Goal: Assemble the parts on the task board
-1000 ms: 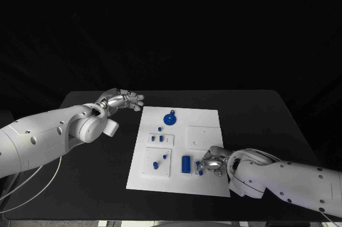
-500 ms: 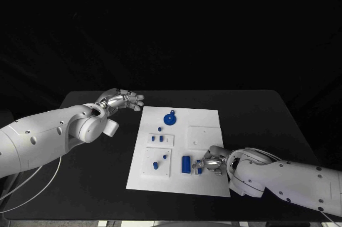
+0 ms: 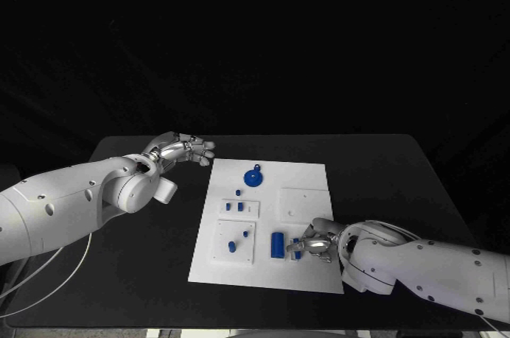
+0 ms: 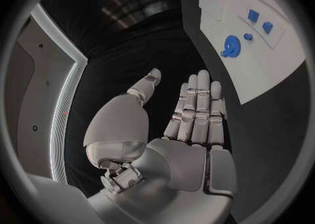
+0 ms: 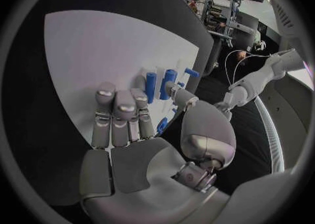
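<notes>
The white task board (image 3: 303,198) lies in the middle of the black table. On it are a blue gear (image 3: 254,177), several small blue parts (image 3: 239,203) and a blue cylinder (image 3: 277,244) near its front edge. My right hand (image 3: 315,241) rests low over the board's front right part, just right of the cylinder. Its fingers (image 5: 117,109) are curled over the board (image 5: 92,51), and its thumb reaches toward the blue cylinder (image 5: 151,86) and a small blue part (image 5: 161,124); it holds nothing. My left hand (image 3: 183,148) hovers off the board's far left corner, fingers (image 4: 196,109) straight, empty.
Bare black table lies left and right of the board. The left wrist view shows the board's corner (image 4: 275,61) with the gear (image 4: 231,44) ahead of the fingers. White raised plates (image 3: 304,200) sit on both halves of the board.
</notes>
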Controlling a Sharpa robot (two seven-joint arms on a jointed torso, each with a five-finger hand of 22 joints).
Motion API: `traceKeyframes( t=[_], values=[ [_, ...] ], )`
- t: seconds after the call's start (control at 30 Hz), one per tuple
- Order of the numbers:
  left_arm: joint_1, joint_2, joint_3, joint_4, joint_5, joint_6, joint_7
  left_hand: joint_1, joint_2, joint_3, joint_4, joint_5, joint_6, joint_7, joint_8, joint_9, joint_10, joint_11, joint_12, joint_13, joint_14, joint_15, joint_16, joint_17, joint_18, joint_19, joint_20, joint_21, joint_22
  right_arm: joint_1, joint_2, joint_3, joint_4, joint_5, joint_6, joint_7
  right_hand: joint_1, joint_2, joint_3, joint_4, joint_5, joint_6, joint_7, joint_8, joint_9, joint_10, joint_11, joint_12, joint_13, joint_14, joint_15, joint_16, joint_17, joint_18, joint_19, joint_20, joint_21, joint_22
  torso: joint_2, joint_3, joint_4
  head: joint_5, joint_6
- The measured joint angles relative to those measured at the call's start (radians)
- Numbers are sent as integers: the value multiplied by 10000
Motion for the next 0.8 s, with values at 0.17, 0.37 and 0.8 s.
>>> traceKeyframes(
  t=[0.17,0.37,0.8],
  values=[
    [0,-3,0,0,-1,0,-3,0,0,0,0,0,0,0,0,0,0,0,0,0,0,0,0,-1,0,0,0,0,-1,-15,-59,-15,81,-96,7,52,91,91,-27,-28,0,-16,17,-2,0,-1,1,1,20,-3,0,0,10,-5,-3,1,-1,0,0,-1,0,13,0],
    [0,-14,-1,0,-3,1,-4,0,0,0,0,0,0,0,0,0,0,0,0,0,0,0,-40,10,0,0,0,0,-2,-48,-150,-14,176,-463,16,119,248,142,-55,-55,0,-32,31,52,17,-2,2,39,44,-4,0,1,21,-3,-4,2,-2,0,1,-2,0,21,7],
    [0,-21,-2,-3,-5,3,-8,0,0,0,0,0,0,0,0,0,0,0,0,0,0,0,-40,17,0,0,0,0,-4,-27,-224,133,319,-1160,39,146,339,156,-55,-55,0,-38,38,50,24,-4,3,81,59,-3,1,1,30,-5,16,-17,-3,0,-1,-11,-2,32,16]
  ],
)
